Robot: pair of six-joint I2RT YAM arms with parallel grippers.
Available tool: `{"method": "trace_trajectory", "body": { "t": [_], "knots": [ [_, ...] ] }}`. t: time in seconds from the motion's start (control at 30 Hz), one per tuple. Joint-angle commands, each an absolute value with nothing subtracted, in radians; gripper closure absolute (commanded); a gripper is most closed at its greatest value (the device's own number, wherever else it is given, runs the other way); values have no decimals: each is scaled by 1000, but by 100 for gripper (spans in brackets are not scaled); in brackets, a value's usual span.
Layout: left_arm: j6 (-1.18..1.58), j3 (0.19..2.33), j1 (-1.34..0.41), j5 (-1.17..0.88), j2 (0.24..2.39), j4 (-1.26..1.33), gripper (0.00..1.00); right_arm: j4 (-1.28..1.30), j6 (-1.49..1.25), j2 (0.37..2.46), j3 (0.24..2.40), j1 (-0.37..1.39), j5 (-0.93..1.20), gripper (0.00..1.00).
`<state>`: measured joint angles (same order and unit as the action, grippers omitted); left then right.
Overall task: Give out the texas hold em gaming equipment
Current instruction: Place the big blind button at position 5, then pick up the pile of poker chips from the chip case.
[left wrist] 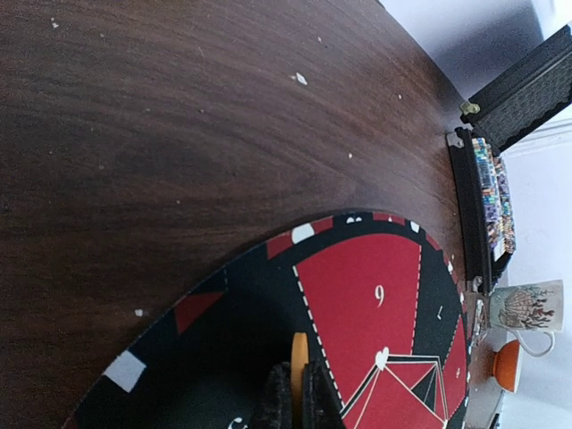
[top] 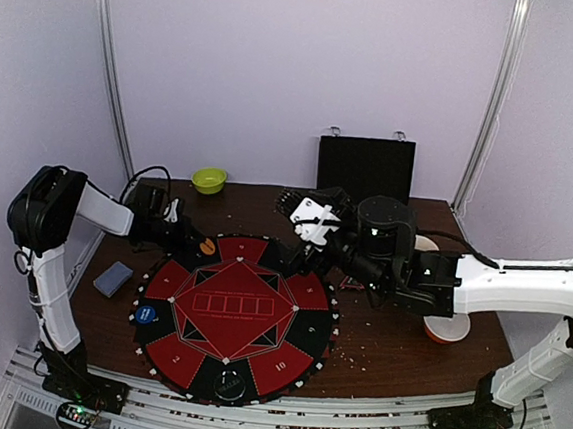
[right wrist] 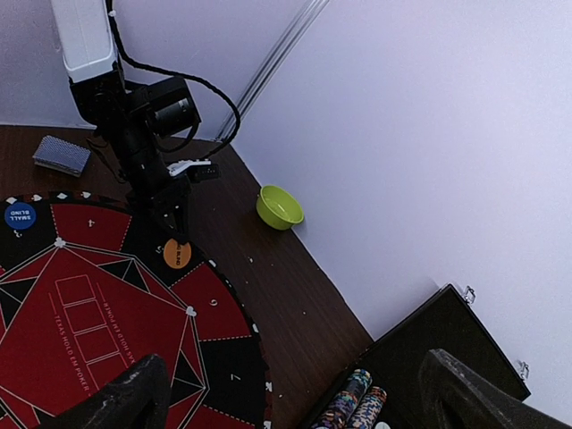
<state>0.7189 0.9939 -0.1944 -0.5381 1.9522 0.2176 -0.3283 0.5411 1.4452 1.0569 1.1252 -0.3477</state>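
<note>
Left pincer (top: 200,243) was clenched on the orange disc (right wrist: 177,254), holding it at the mat's (top: 232,315) far edge, while the right pincer (top: 307,214) hung wide open, empty. The blue disc (top: 145,314) already lay on the mat, but the deck (top: 113,278) and chips (right wrist: 357,407) looked undealt.

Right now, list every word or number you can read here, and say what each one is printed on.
"SMALL BLIND": on the blue disc.
"TEXAS HOLD'EM POKER": faint, at the centre of the mat.
"2", "4", "6", "7", "9", "10": on the mat's outer segments.
Orange disc: dark lettering, too blurred to read.
Other segment numbers: too small to read.
</note>
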Motion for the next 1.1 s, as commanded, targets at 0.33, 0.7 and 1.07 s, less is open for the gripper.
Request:
{"method": "trace_trajectory", "body": {
  "t": [0.33,0.7,1.07],
  "knots": [
    [653,994,-214,-306,1887,49,64,-91,298,1502,1249,1080,-457,0],
    [565,1077,-215,-207,1660,-62,39,398,74,1559,1500,798,-162,3],
    [348,1138,-215,-219,1455,-234,22,730,564,1788,1728,608,277,11]
  ]
}}
